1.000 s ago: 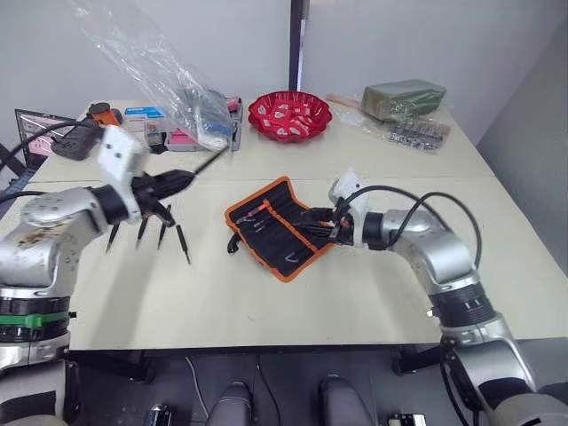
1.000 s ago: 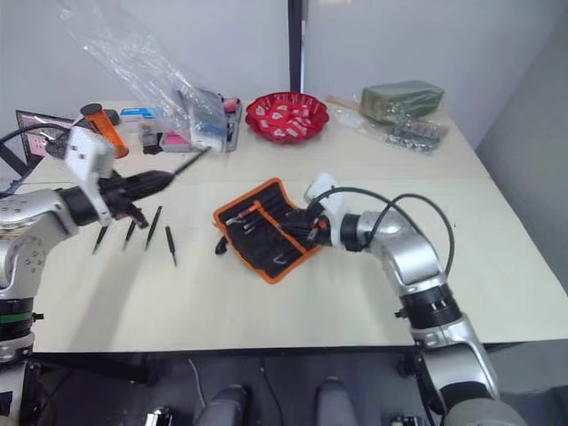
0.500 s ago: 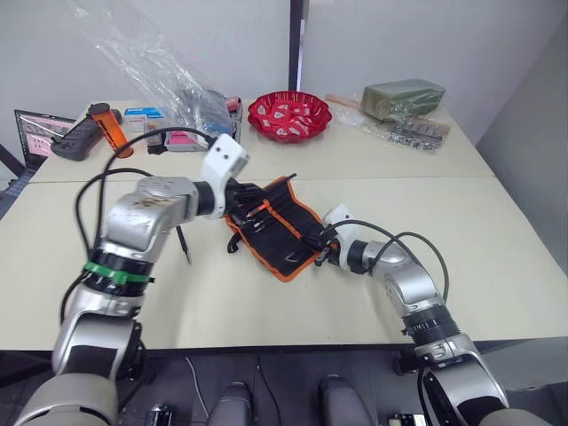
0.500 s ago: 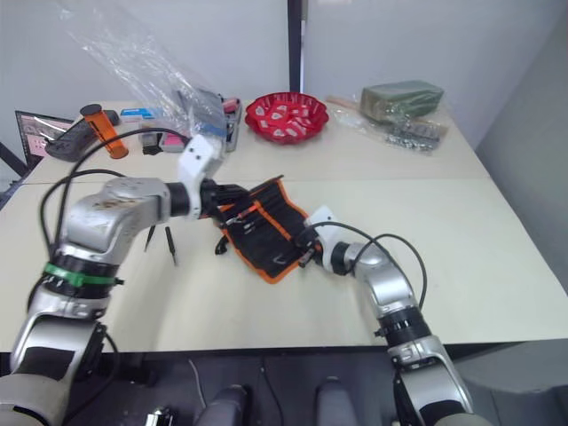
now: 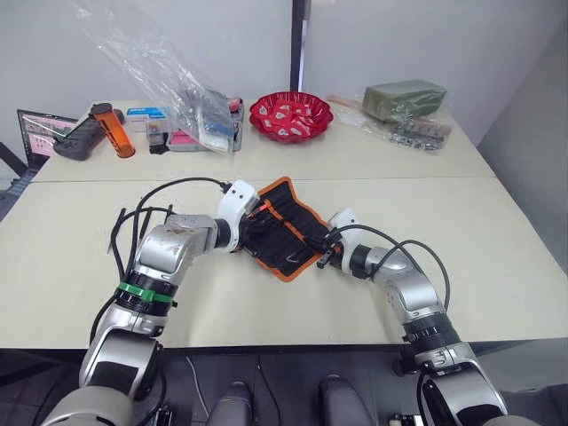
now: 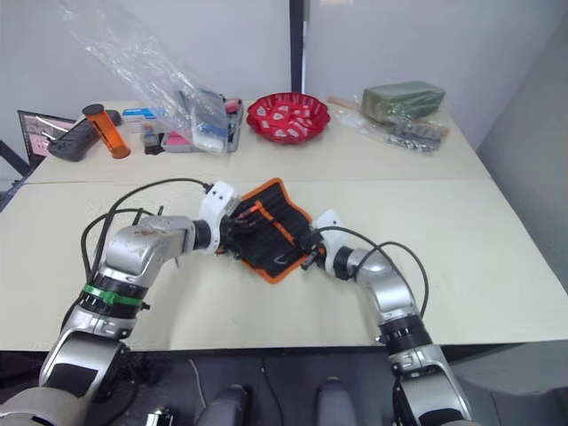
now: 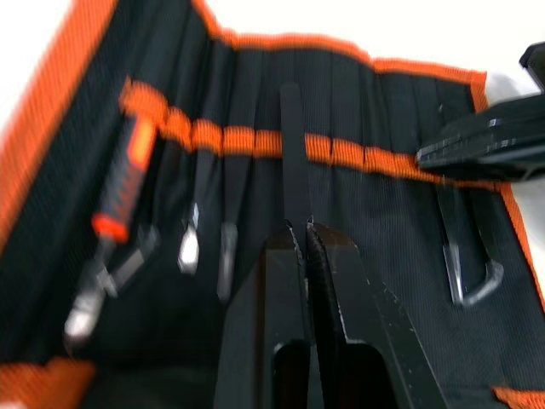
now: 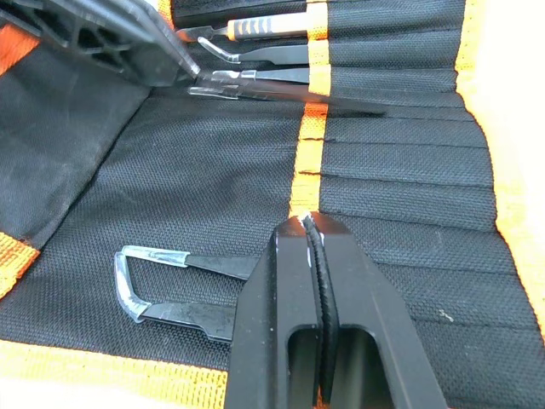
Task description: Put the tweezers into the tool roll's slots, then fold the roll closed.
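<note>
- Straight ahead of the left gripper [image 7: 304, 228], a slim black pointed metal tweezer [image 7: 291, 153] runs out from between its two black fingers, which are closed tight on the tweezer's near end.
- That tweezer's long axis lies along the fingers and across the woven orange centre strip [image 7: 341, 152] of the flat black fabric tool roll [image 5: 286, 222], with its far end lying up one of the narrow stitched slots [image 7: 255, 77] beyond the strip; I judge that the coming push must follow this line.
- To one side of those fingers, an orange-and-black handled tool [image 7: 119, 192] and two shiny metal tips sit in neighbouring slots.
- Just ahead of the right gripper [image 8: 308, 223] lies the same orange strip; its fingers are pressed together with nothing visibly between them, resting on the ribbed black fabric as if pinning the roll flat.
- Beside those fingers, a bent, glossy metal tool [image 8: 162, 285] lies on the cloth.
- Both grippers meet over the roll, which lies open on the pale tabletop [image 5: 497, 222]; the left one is nearer the slot being filled.
- Folding is not yet begun.
</note>
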You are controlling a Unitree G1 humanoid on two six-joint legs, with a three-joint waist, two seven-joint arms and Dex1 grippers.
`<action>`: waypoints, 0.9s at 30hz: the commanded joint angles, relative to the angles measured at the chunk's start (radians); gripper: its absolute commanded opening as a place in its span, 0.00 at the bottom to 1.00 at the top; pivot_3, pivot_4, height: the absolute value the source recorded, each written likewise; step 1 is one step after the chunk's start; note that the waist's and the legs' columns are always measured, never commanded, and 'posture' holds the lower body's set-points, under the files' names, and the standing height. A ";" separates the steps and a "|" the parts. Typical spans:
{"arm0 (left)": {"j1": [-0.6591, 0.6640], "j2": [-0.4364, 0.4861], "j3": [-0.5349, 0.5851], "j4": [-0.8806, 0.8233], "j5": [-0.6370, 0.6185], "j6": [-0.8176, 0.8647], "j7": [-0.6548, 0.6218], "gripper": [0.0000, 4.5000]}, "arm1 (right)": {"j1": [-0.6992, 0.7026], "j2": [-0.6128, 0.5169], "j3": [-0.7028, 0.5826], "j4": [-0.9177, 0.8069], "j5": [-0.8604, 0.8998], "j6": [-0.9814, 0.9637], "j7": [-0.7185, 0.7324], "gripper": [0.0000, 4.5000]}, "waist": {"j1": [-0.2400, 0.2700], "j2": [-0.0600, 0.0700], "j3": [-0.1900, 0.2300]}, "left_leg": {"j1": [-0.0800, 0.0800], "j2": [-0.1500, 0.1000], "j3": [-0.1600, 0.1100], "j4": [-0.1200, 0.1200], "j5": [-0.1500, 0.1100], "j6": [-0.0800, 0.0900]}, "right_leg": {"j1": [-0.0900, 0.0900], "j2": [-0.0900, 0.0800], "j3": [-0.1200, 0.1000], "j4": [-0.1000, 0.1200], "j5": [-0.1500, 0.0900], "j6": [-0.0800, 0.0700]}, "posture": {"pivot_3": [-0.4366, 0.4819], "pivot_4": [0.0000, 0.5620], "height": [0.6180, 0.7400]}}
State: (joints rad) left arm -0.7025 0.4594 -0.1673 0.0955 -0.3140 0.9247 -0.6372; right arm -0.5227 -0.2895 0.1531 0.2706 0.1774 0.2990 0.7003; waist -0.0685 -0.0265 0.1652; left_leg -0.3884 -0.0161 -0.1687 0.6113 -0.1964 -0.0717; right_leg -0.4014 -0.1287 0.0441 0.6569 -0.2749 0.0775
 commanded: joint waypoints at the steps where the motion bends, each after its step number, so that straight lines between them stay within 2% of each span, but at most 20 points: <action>1: 0.026 0.013 0.033 -0.076 -0.006 0.015 0.009 0.00 | 0.014 0.002 0.002 0.002 -0.010 0.009 0.002 0.00 | 0.000 0.000 0.000 | 0.000 0.000 0.000 0.000 0.000 0.000 | 0.000 0.000 0.000 0.000 0.000 0.000 | 0.48 0.27 1.00; 8: 0.103 0.033 0.063 -0.155 -0.008 0.047 0.026 0.00 | 0.012 0.003 0.003 0.012 -0.012 0.014 0.001 0.00 | 0.000 0.000 0.000 | 0.001 0.000 0.000 0.000 0.000 0.000 | 0.000 0.000 0.000 0.000 0.000 0.000 | 0.48 0.27 1.00; 21: 0.068 0.100 0.025 -0.129 -0.007 0.061 -0.040 0.00 | 0.003 0.003 0.008 0.047 -0.029 0.012 -0.006 0.00 | 0.000 0.000 0.000 | 0.003 0.000 0.000 -0.001 0.000 0.000 | 0.003 0.000 0.000 0.000 0.000 0.000 | 0.48 0.27 1.00; 27: 0.049 0.107 0.018 -0.090 0.011 0.036 -0.050 0.00 | -0.001 0.003 0.009 0.057 -0.029 0.015 -0.001 0.00 | 0.001 0.000 0.000 | 0.009 0.000 0.000 -0.001 0.000 0.000 | 0.011 0.000 0.000 -0.004 -0.001 0.002 | 0.48 0.27 1.00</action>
State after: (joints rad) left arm -0.6284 0.5574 -0.1546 0.0064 -0.3134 0.9795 -0.6799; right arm -0.5315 -0.2835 0.1515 0.3040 0.1696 0.2962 0.6970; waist -0.0677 -0.0264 0.1652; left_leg -0.3795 -0.0161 -0.1688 0.6099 -0.1965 -0.0717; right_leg -0.3898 -0.1287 0.0440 0.6517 -0.2764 0.0801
